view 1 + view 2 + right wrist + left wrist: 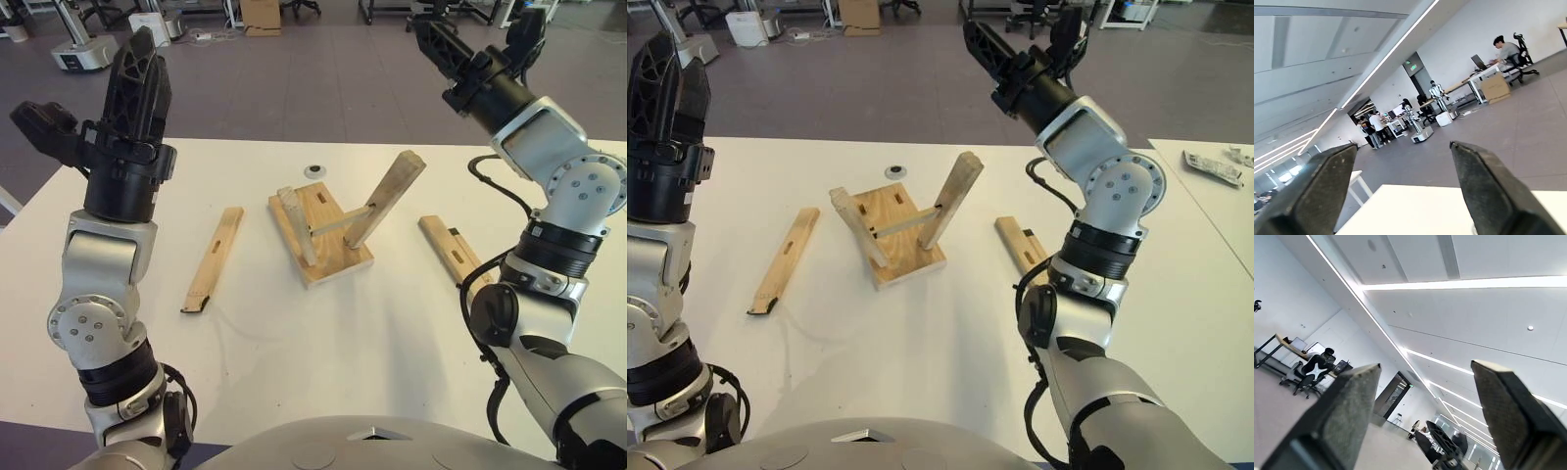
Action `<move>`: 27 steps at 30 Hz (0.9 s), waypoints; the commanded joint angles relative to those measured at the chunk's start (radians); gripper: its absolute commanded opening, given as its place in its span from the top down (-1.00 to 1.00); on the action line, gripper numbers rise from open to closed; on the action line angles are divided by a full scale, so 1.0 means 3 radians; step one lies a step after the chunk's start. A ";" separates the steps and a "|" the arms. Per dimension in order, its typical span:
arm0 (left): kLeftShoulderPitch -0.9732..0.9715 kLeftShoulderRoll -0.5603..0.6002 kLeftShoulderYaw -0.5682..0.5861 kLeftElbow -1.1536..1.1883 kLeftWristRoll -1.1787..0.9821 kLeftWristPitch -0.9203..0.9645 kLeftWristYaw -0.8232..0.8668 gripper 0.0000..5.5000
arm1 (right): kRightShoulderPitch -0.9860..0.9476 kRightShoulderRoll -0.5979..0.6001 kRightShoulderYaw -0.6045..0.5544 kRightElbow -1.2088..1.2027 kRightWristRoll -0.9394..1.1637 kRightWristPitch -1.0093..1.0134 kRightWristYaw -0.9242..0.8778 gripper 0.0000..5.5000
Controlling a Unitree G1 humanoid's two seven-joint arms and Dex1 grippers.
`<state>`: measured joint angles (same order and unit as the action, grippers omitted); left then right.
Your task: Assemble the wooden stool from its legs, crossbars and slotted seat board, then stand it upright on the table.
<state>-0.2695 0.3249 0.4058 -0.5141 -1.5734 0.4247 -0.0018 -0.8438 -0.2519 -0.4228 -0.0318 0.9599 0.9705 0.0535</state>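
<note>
We hold our left tool (1425,366) and right tool (1405,147) raised above the tabletop (323,352), both spread wide and gripping nothing. The seat board (331,257) lies mid-tabletop, nearer the far edge, with two fitted legs (387,196) joined by a crossbar (338,223). A left loose leg (214,258) and a right loose leg (449,248) lie toward the side edges.

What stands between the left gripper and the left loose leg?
Nothing visible. The left gripper is held high and open over the table; the left loose leg lies flat alone, apart from the seat board.
</note>
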 commanded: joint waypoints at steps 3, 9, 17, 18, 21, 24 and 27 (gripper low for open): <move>-0.0045 0.0735 -0.0629 0.1290 0.2084 -0.0038 -0.0299 -0.23 | 0.1129 -0.0544 0.0953 -0.0191 -0.1441 -0.0439 -0.0140 -0.29; -0.0174 0.0775 -0.0968 0.2171 0.3129 -0.0393 -0.0889 -0.23 | 0.2050 -0.0757 0.1612 -0.0764 -0.1637 -0.0251 0.0455 -0.29; 0.0138 0.0472 -0.0772 0.1859 0.3239 -0.0352 -0.0929 -0.23 | 0.2111 -0.0705 0.1612 -0.0843 -0.1388 -0.0238 0.1106 -0.29; 0.0179 0.0456 -0.0746 0.1812 0.3241 -0.0339 -0.0926 -0.23 | 0.2094 -0.0669 0.1607 -0.0793 -0.1393 -0.0254 0.1114 -0.29; 0.0283 0.0420 -0.0682 0.1720 0.3241 -0.0287 -0.0939 -0.23 | 0.2024 -0.0545 0.1498 -0.0677 -0.1418 -0.0367 0.1086 -0.29; 0.0368 0.0384 -0.0593 0.1649 0.3229 -0.0246 -0.0922 -0.23 | 0.1950 -0.0484 0.1252 -0.0742 -0.1178 -0.0396 0.1233 -0.29; 0.0456 0.0321 -0.0530 0.1585 0.3217 -0.0211 -0.0908 -0.23 | 0.1859 -0.0531 0.0960 -0.0788 -0.0791 -0.0270 0.1467 -0.29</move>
<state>-0.1567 0.4336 0.2337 -0.0148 -0.6161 0.3417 -0.2761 -0.2422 -0.4018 -0.0789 -0.2507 0.6460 0.8577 0.4507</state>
